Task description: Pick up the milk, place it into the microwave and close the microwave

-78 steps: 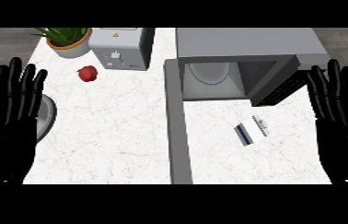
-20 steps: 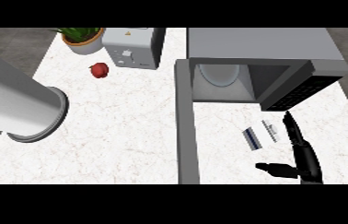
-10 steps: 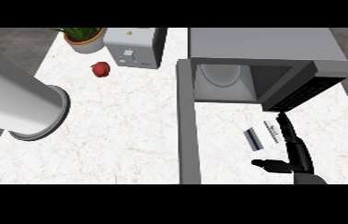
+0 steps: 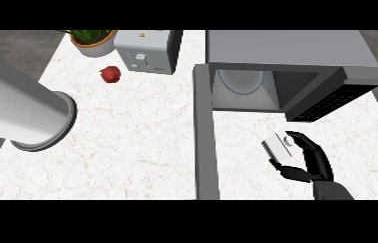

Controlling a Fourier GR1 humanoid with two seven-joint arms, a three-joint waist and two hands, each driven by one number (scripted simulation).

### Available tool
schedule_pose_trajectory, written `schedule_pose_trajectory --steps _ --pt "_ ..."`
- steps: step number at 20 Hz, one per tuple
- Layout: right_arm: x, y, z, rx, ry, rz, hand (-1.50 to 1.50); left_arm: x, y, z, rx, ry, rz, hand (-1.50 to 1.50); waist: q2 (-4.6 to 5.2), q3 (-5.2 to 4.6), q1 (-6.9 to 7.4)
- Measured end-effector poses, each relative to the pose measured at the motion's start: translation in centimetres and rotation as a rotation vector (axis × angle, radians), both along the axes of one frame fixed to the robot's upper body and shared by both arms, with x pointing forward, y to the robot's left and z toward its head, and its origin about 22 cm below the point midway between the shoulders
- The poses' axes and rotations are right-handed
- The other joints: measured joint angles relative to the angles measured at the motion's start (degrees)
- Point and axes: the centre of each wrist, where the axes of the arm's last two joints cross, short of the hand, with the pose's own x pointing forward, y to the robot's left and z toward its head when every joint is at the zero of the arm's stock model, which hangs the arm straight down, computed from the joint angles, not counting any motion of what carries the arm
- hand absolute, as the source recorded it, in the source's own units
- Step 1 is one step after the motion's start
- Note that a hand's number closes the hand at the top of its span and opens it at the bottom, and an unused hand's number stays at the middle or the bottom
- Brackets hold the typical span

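The milk (image 4: 277, 146) is a small white and grey carton lying on the white counter in front of the microwave (image 4: 284, 54). My right hand (image 4: 316, 162) comes in from the lower right. Its fingers (image 4: 301, 138) curl over the carton's far end and its thumb (image 4: 289, 172) sits at the near end, so it is shut on the milk. The microwave stands open, with its grey door swung out towards me on the left and a white turntable plate (image 4: 240, 82) inside. My left arm is out of view; a grey cylinder stands on the counter at the left edge.
The microwave's grey door (image 4: 206, 142) runs down the counter just left of the milk. At the back left stand a toaster (image 4: 148, 52) and a potted plant (image 4: 92, 39), with a red apple (image 4: 111, 73) in front of them.
My right hand has moved left onto the milk, and its straight fingers have curled round the carton. The grey cylinder has stayed at the left edge.
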Motion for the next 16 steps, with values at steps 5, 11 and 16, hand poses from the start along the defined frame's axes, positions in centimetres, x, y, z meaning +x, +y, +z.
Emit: schedule_pose_trajectory --steps 5,11,16 --pt "0.7 0.7 0.1 0.007 -0.019 0.017 1.50 -0.1 0.1 0.2 -0.003 0.000 -0.004 -1.50 0.04 0.04 -0.04" --pt "2.3 2.8 0.4 0.055 -0.048 0.044 1.50 -0.3 0.2 0.4 -0.008 -0.015 -0.008 -1.50 0.08 0.09 -0.09" --pt "3.0 5.9 0.2 0.100 -0.070 0.044 1.50 -0.2 0.3 0.5 -0.017 -0.008 -0.001 -1.50 -0.07 0.04 -0.68"
